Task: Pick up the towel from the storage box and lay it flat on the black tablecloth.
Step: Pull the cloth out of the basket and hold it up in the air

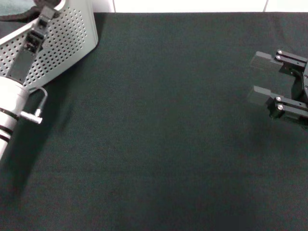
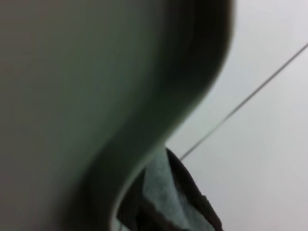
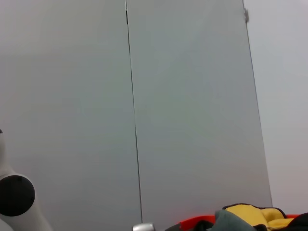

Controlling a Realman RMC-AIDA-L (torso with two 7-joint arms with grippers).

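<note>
left tool (image 1: 45, 14) reaches into box (image 1: 67, 41), grip state unclear; right tool (image 1: 260, 77) released over tablecloth (image 1: 154, 134). next: grab towel.

No readable text, brand, number or sign is to be seen in any view. On the storage box (image 1: 67, 38) only perforated grey wall is shown, with no lettering; beside it, the black tablecloth (image 1: 159, 125) is plain and unmarked.

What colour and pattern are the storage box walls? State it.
Light grey, perforated with rows of small round holes. The storage box shows best in the head view, at the black tablecloth's far left corner.
</note>
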